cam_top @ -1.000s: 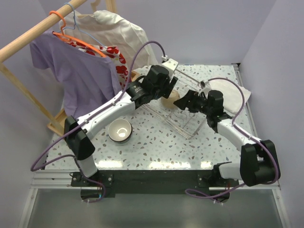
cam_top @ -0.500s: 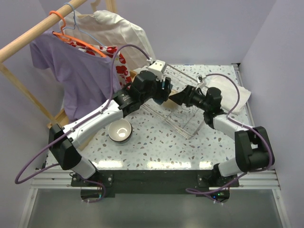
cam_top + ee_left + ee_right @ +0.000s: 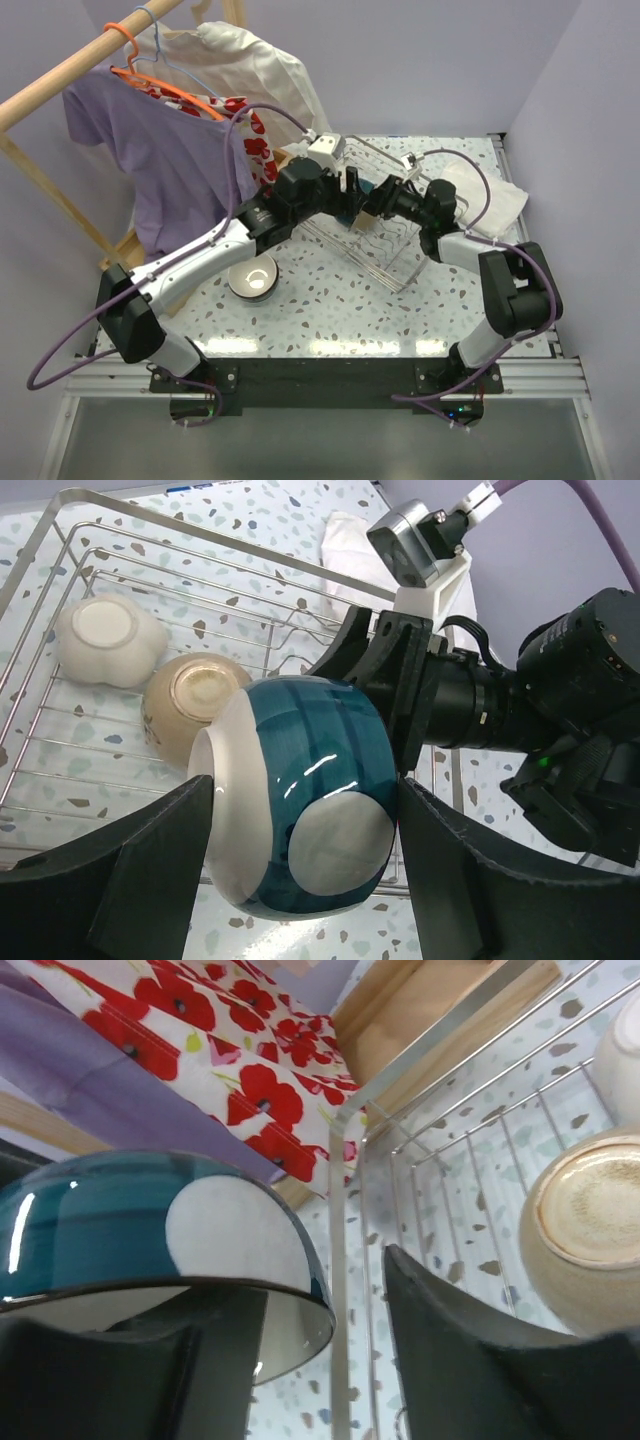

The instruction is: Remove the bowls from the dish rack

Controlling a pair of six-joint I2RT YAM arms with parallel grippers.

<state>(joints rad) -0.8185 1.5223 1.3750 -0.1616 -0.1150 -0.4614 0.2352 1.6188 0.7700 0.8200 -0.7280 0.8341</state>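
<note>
teal bowl on its side clamped between left gripper fingers; right gripper grasping its rim from 2 o'clock, above dish rack; cream bowl & beige bowl upside down in rack at 10 o'clock; another bowl upright on table at 7 o'clock of rack.

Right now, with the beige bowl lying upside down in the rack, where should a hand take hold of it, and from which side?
Grip the beige bowl across its rounded outer wall, coming from above. Its foot ring faces up and its rim lies down on the dish rack wires, so the rim probably offers no hold. The white bowl sits close beside it.
</note>
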